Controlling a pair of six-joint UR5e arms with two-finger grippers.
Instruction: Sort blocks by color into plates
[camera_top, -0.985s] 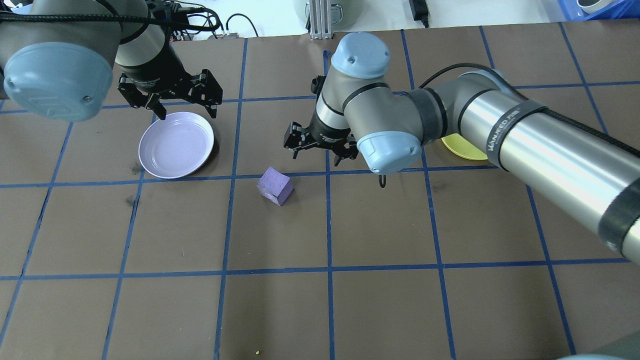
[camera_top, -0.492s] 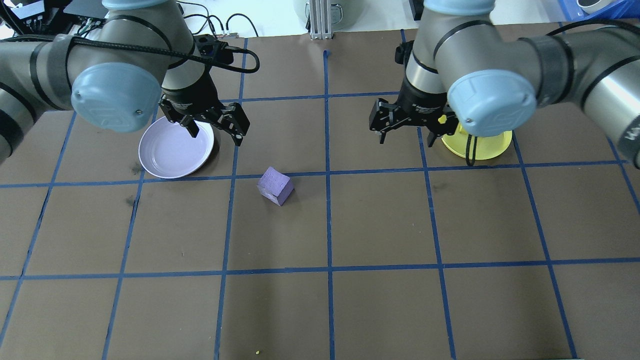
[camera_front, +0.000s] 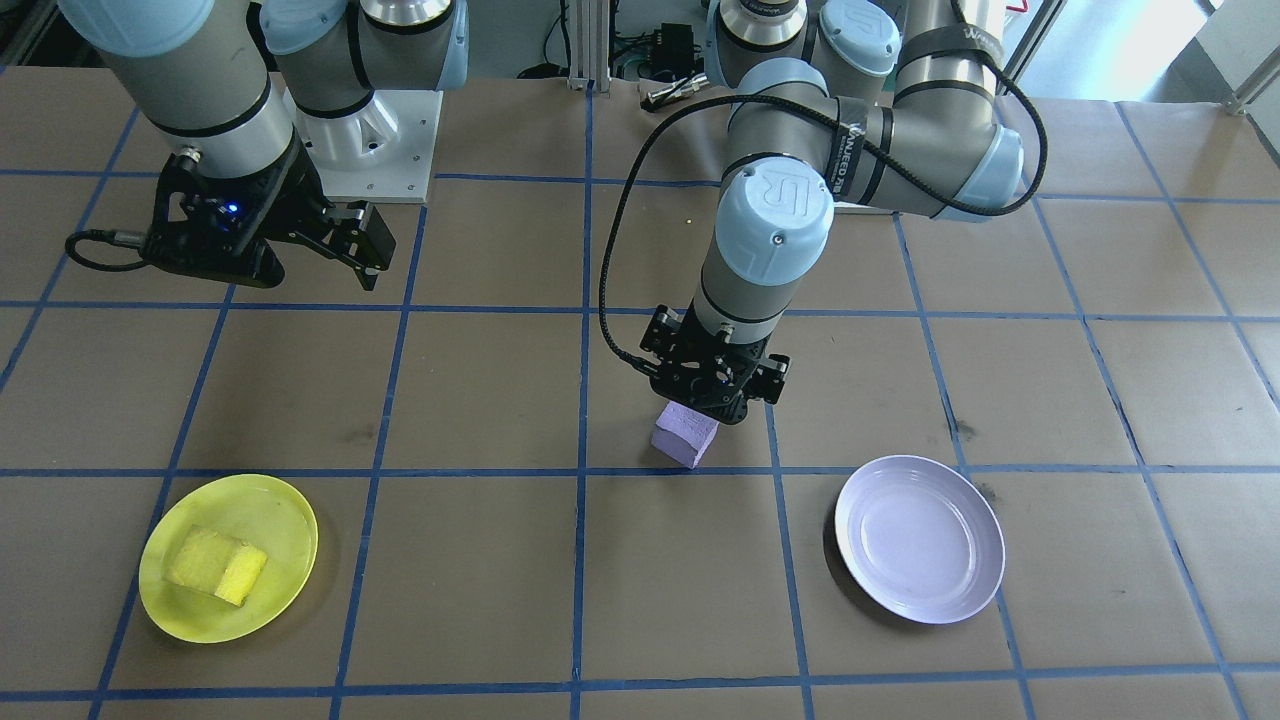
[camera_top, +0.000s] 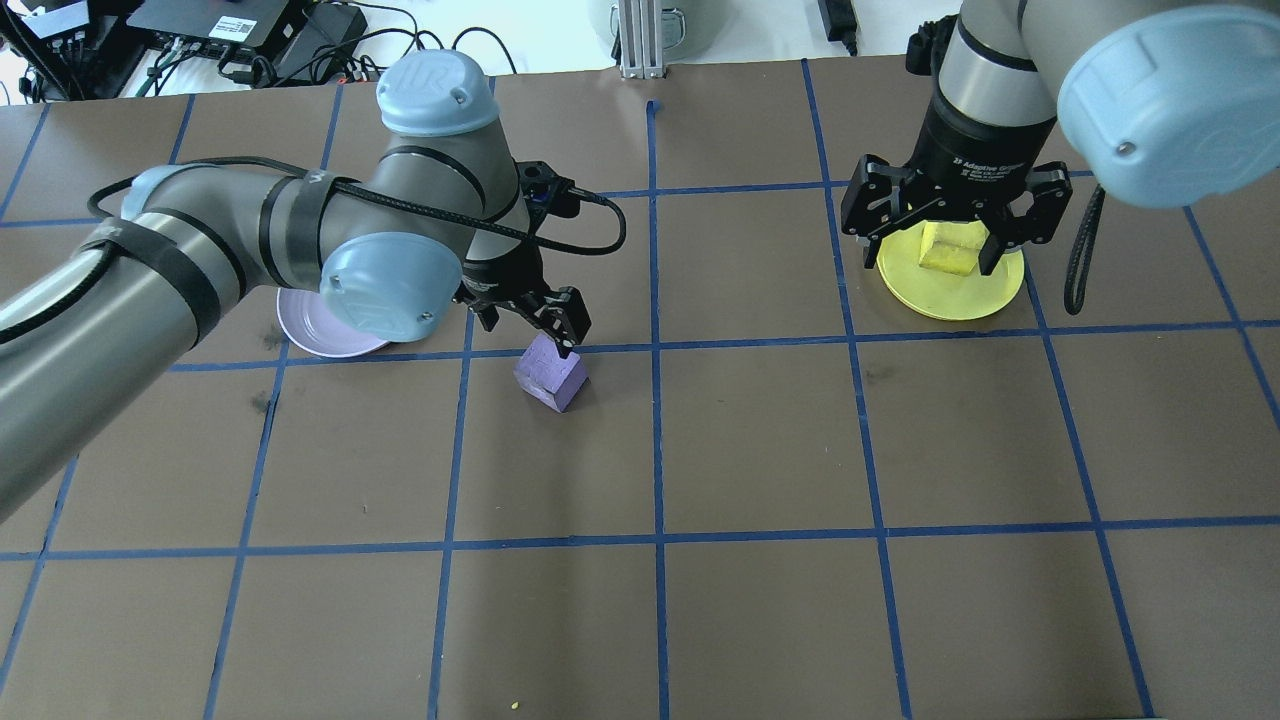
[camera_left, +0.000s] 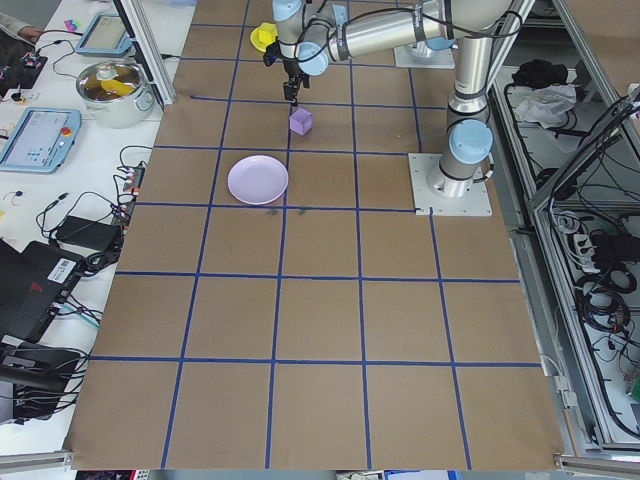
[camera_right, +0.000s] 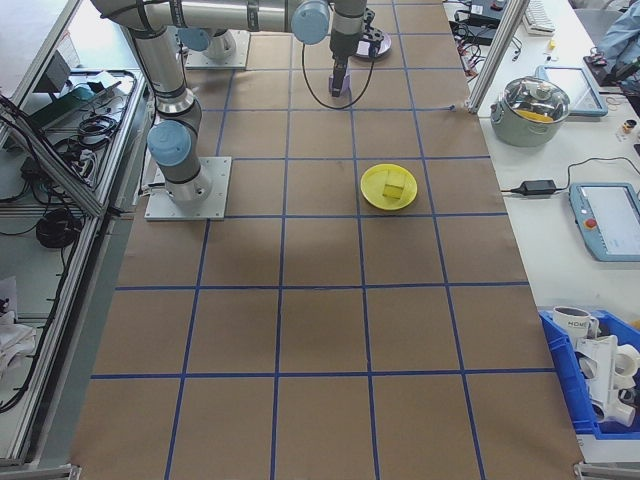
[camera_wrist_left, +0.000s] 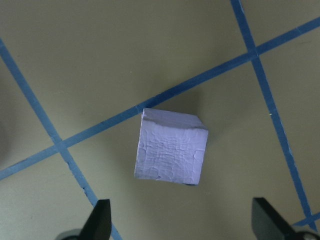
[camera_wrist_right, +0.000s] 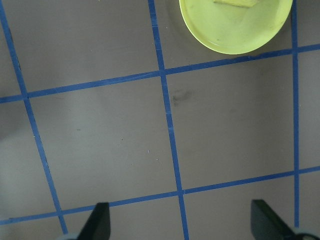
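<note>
Big brown table (camera_top: 760, 450) gridded in blue tape. The left arm (camera_top: 200, 260) reaches across the lavender plate (camera_front: 920, 540), because the purple block (camera_front: 685, 432) sits on the table between the two plates. Its left gripper (camera_wrist_left: 182, 225) hangs just above that block, fingers spread wide, nothing pinched. The right gripper (camera_top: 945, 240) is up and spread too, empty. The yellow block (camera_front: 217, 565) lies in the yellow plate (camera_front: 290, 520), sorted. Right wrist reads "Adaptive Gripper", I think.
</note>
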